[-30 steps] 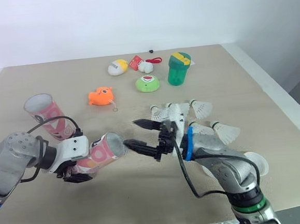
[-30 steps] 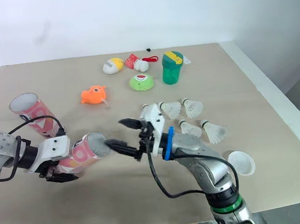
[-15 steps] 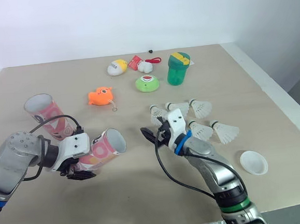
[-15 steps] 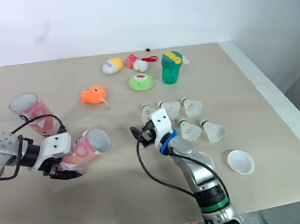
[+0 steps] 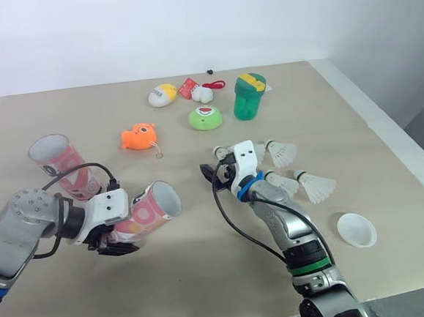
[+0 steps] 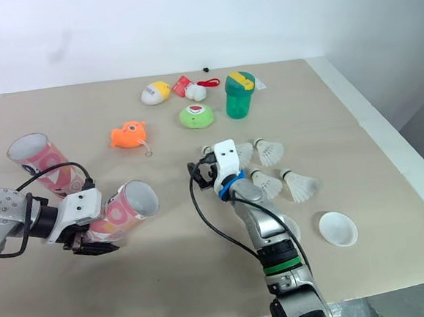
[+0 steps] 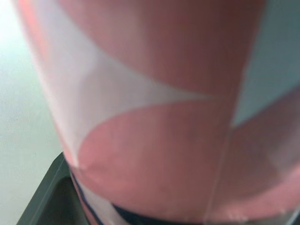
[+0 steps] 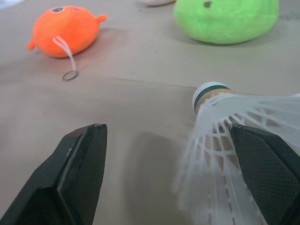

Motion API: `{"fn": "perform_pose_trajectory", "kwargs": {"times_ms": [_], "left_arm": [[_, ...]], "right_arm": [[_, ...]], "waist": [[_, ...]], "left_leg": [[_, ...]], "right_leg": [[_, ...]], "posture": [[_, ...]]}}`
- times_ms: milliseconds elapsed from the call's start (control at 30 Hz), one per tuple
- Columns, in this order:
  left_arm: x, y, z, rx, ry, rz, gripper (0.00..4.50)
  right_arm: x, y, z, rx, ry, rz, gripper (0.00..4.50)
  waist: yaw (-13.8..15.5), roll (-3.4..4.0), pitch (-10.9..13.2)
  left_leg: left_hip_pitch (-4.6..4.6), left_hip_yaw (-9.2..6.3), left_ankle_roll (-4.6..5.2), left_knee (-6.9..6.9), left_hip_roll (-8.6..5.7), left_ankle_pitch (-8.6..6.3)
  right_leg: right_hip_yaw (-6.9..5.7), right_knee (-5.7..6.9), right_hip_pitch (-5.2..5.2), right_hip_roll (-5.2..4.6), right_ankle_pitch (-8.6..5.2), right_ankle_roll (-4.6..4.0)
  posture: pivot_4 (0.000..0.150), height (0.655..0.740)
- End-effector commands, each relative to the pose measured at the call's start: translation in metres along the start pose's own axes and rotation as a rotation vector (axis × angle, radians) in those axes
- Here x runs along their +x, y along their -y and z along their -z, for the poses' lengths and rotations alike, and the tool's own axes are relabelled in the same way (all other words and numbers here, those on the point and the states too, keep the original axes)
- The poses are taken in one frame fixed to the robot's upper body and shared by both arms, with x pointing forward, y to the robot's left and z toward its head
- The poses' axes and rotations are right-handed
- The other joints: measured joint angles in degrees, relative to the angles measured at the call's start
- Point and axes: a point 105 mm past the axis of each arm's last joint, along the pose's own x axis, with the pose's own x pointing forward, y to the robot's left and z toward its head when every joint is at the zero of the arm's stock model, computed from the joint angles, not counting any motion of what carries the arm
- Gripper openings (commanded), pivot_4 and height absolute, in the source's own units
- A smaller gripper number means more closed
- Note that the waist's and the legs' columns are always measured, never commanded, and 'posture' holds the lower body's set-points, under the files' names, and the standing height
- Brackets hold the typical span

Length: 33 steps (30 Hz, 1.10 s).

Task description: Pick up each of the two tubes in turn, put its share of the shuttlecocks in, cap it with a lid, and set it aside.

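My right gripper has left the tube mouth for the shuttlecocks, fingers spread around one shuttlecock of five I count. Nearer, my left gripper clamps that tube; one lid lies right of my right gripper. The second tube sits beyond my left gripper.

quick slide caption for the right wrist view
Open right end effector framing a white shuttlecock on the tan table, with an orange fish toy and a green plush toy beyond.
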Motion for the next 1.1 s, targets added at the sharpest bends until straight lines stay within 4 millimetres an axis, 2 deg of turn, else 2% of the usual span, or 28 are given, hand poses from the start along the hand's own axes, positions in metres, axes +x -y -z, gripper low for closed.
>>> {"fn": "perform_pose_trajectory", "kwargs": {"times_ms": [33,67,100,133,167,200,233,300,333,500,633,733,800,867,967,1100], "left_arm": [[-0.005,0.001,-0.009,0.029,0.02,-0.012,3.28],[-0.005,0.001,-0.01,0.029,0.021,-0.012,3.28],[-0.005,0.001,-0.01,0.029,0.021,-0.012,3.28],[-0.005,0.001,-0.01,0.029,0.021,-0.013,3.28],[-0.005,0.001,-0.01,0.028,0.021,-0.013,3.28],[-0.005,0.001,-0.01,0.028,0.021,-0.014,3.28],[-0.005,0.0,-0.01,0.029,0.021,-0.014,3.28],[-0.005,0.0,-0.011,0.03,0.022,-0.015,3.28],[-0.005,0.0,-0.011,0.03,0.023,-0.015,3.28],[-0.004,-0.001,-0.012,0.029,0.025,-0.015,3.28],[-0.003,-0.002,-0.012,0.026,0.027,-0.015,3.28],[-0.001,-0.002,-0.012,0.024,0.029,-0.013,3.28],[-0.001,-0.003,-0.012,0.024,0.031,-0.01,3.28],[0.001,-0.004,-0.012,0.025,0.032,-0.01,3.28],[0.003,-0.007,-0.013,0.026,0.036,-0.011,3.28],[0.004,-0.009,-0.014,0.031,0.039,-0.011,3.28]], "right_arm": [[0.004,-0.001,-0.014,0.076,0.044,-0.004,3.6],[0.004,-0.001,-0.014,0.086,0.043,-0.003,3.37],[0.004,0.0,-0.015,0.097,0.044,-0.002,2.91],[0.003,0.0,-0.015,0.101,0.044,-0.003,2.2],[0.002,-0.001,-0.015,0.108,0.045,-0.007,2.07],[0.002,-0.001,-0.015,0.114,0.045,-0.011,1.65],[0.001,-0.002,-0.015,0.117,0.044,-0.016,1.49],[0.0,-0.005,-0.015,0.119,0.044,-0.031,0.39],[-0.001,-0.006,-0.015,0.122,0.046,-0.038,0.03],[-0.014,-0.028,-0.037,0.104,0.093,-0.167,0.03],[-0.049,-0.062,-0.074,-0.023,0.173,-0.462,0.03],[-0.078,-0.074,-0.085,-0.133,0.168,-0.671,0.03],[-0.099,-0.081,-0.085,-0.219,0.123,-0.815,0.03],[-0.109,-0.084,-0.079,-0.313,0.052,-0.899,0.03],[-0.109,-0.086,-0.073,-0.418,0.001,-0.932,0.03],[-0.104,-0.096,-0.071,-0.455,0.002,-0.976,0.03]], "waist": [[-0.01,0.0,0.0],[-0.02,0.0,0.0],[-0.03,0.0,0.0],[-0.03,0.0,0.0],[-0.03,0.0,0.0],[-0.04,0.0,0.0],[-0.04,0.0,0.0],[-0.05,0.0,0.0],[-0.05,0.0,0.0],[-0.08,0.03,0.02],[-0.04,0.05,0.04],[0.1,0.04,0.04],[0.16,0.03,0.05],[0.22,0.04,0.06],[0.12,0.02,0.05],[0.11,0.02,0.06]], "left_leg": [[0.0,0.0,0.0,0.0,0.0,0.0],[0.0,0.0,0.0,-0.01,0.0,0.0],[-0.01,0.0,0.0,-0.02,0.0,0.0],[-0.02,0.0,0.0,-0.05,0.0,0.0],[-0.02,0.0,0.0,-0.06,0.0,0.0],[-0.02,0.0,0.0,-0.07,0.0,0.0],[-0.02,0.0,0.0,-0.07,0.0,0.0],[-0.02,0.0,0.0,-0.08,0.0,0.0],[-0.02,0.0,0.0,-0.08,0.0,0.0],[-0.06,0.0,0.0,-0.1,0.0,0.0],[-0.21,0.01,0.0,-0.1,0.0,0.0],[-0.25,0.0,0.0,-0.09,0.0,0.0],[-0.26,0.01,0.0,-0.08,0.0,0.0],[-0.25,0.02,0.0,-0.07,-0.01,0.0],[-0.2,0.01,0.01,-0.07,0.01,0.0],[-0.2,0.01,0.01,-0.08,0.07,0.0]], "right_leg": [[0.0,0.0,0.0,0.0,0.0,0.0],[0.0,0.0,0.0,0.0,0.0,0.0],[0.0,0.0,0.0,0.0,-0.01,-0.01],[0.01,0.0,-0.03,0.0,-0.02,-0.01],[0.0,0.0,-0.05,0.0,-0.03,-0.02],[0.0,0.0,-0.05,0.0,-0.03,-0.02],[0.0,0.0,-0.05,0.01,-0.03,-0.02],[0.0,0.0,-0.06,0.01,-0.03,-0.03],[0.01,0.0,-0.06,0.01,-0.03,-0.03],[0.01,0.0,-0.12,0.01,-0.03,-0.03],[0.01,0.0,-0.28,0.0,-0.04,-0.02],[0.0,0.0,-0.31,0.0,-0.04,-0.01],[0.0,0.0,-0.31,-0.01,-0.04,0.0],[0.01,0.0,-0.31,-0.01,-0.04,0.0],[0.01,0.0,-0.32,0.04,-0.02,-0.05],[0.01,0.03,-0.36,0.12,-0.01,-0.09]], "posture": [[0.15,0.74],[0.15,0.74],[0.15,0.74],[0.15,0.74],[0.15,0.74],[0.15,0.74],[0.15,0.74],[0.15,0.74],[0.15,0.74],[0.15,0.74],[0.15,0.74],[0.15,0.74],[0.15,0.74],[0.15,0.74],[0.15,0.74],[0.15,0.74]]}}
